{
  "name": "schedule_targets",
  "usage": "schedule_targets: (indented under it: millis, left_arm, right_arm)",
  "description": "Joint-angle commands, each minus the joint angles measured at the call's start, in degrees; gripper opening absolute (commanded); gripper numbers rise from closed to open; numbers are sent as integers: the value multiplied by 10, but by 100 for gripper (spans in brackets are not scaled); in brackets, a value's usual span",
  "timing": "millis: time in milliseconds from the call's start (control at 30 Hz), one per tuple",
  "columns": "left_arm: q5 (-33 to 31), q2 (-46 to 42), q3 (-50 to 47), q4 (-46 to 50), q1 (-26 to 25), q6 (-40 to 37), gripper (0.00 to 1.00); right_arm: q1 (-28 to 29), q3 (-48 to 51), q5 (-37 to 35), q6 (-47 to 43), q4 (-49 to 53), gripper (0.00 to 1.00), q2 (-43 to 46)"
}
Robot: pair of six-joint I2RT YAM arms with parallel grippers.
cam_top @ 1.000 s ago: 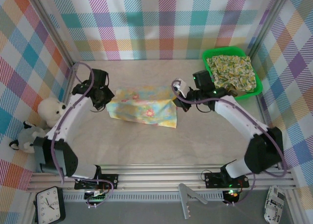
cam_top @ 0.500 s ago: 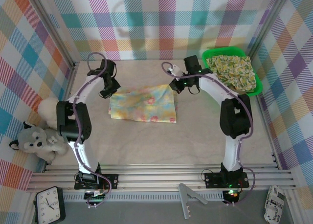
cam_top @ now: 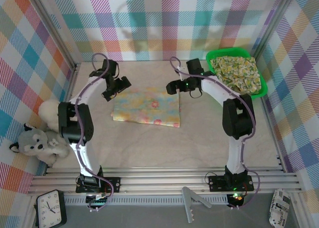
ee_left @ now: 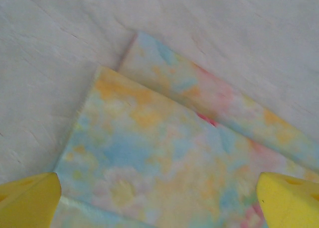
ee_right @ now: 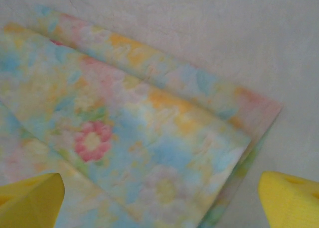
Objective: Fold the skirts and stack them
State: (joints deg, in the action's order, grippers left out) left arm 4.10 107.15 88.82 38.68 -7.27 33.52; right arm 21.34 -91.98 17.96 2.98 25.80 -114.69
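Note:
A pale yellow-pink floral skirt (cam_top: 146, 107) lies folded flat in the middle of the table. My left gripper (cam_top: 121, 83) hovers open over its far left corner, and my right gripper (cam_top: 172, 86) hovers open over its far right corner. In the left wrist view the skirt (ee_left: 164, 158) has two layers, and the yellow fingertips (ee_left: 27, 200) of the left gripper (ee_left: 159, 208) stand wide apart above it. The right wrist view shows the layered corner of the skirt (ee_right: 139, 138) under the open right gripper (ee_right: 159, 208). A yellow-green floral skirt (cam_top: 235, 72) lies in the green tray (cam_top: 262, 91).
Two plush toys, one white (cam_top: 51, 113) and one grey (cam_top: 36, 143), sit by the left wall. Plaid walls close in the table on three sides. A metal rail (cam_top: 164, 180) runs along the near edge, with a clock (cam_top: 50, 208) in front of it.
Both arms carried the skirt's edge toward the back wall, folding it over. Both grippers then opened and let go of the far corners.

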Motion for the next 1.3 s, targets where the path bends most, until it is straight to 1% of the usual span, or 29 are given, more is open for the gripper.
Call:
schedule_targets:
  millis: [0, 67, 100, 267, 367, 500, 667, 733, 833, 900, 1000, 1067, 1133, 1200, 1267]
  left_arm:
    - [140, -28, -40, -59, -6, -14, 100]
    - [192, -9, -47, -80, -10, -14, 100]
    - [201, 2, -44, -83, -11, -14, 100]
    - [198, 92, 10, -74, -11, -23, 100]
    - [210, 135, 29, -77, -12, -15, 100]
    - [207, 141, -4, -93, -15, -3, 100]
    - [216, 104, -102, -128, -34, 22, 100]
    - [222, 68, -156, -149, -45, 38, 100]
    - [226, -5, -196, -149, -49, 48, 100]
    - [204, -52, -192, -119, -49, 29, 100]
    - [121, -90, -153, -47, -48, -31, 100]
    - [64, -83, -125, -2, -40, -72, 100]
    - [46, -67, -106, 24, -26, -99, 100]
    - [31, -50, -93, 41, -15, -127, 92]
    - [31, -34, -83, 53, -6, -155, 82]
  right_arm:
    - [14, 69, 70, 192, -102, 99, 44]
    - [22, 95, 104, 264, -163, 99, 39]
    - [26, 97, 108, 288, -176, 99, 33]
    - [35, 79, 100, 393, -208, 99, -23]
    - [36, 69, 97, 420, -203, 99, -52]
    - [35, 70, 99, 417, -170, 99, -72]
    - [33, 106, 95, 371, -118, 99, -62]
    - [30, 123, 75, 339, -84, 99, -48]
    - [20, 144, 66, 310, -66, 99, -17]
    - [17, 143, 77, 288, -64, 99, 2]
    - [17, 125, 68, 253, -56, 99, 22]
    - [17, 117, 24, 245, -54, 99, 31]
    - [15, 112, -18, 248, -55, 99, 34]
    - [12, 106, -43, 245, -53, 99, 33]
    - [12, 98, -66, 228, -52, 99, 27]
